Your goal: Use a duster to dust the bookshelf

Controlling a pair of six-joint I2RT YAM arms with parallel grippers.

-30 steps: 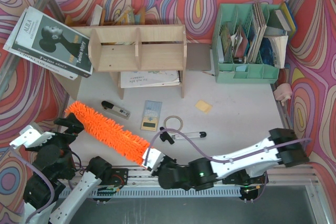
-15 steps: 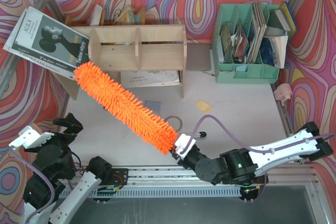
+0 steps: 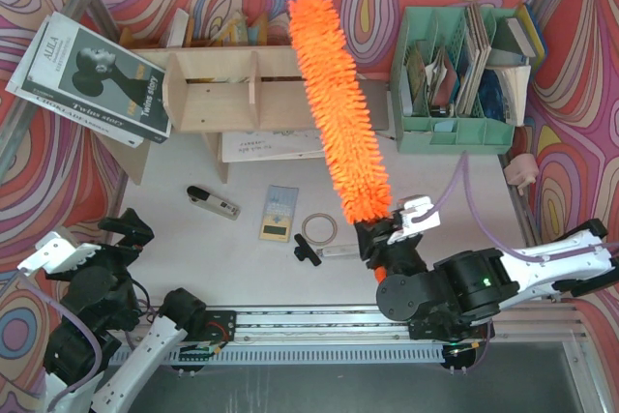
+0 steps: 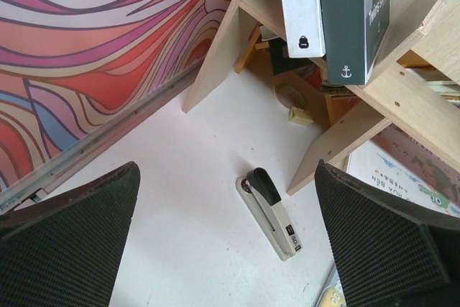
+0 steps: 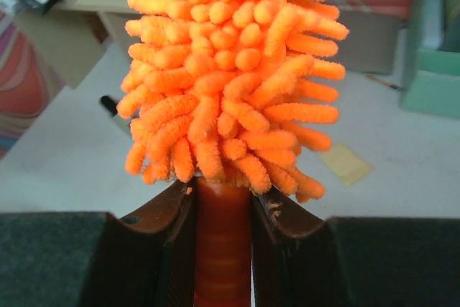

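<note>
Over bookshelf [image 3: 213, 99] right edge, duster [image 3: 334, 103] angled up, clamped by right gripper [image 3: 376, 232]

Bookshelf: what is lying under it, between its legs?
A white printed booklet lies flat under the bookshelf. Its right end is covered by the duster, and the bookshelf hides its far part.

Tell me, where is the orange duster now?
Top view: the duster is right of centre, held by the right gripper, its head crossing the right end of the bookshelf.

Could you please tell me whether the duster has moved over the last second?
Yes. The duster has swung rightward, from in front of the bookshelf's left side to across its right end.
</note>
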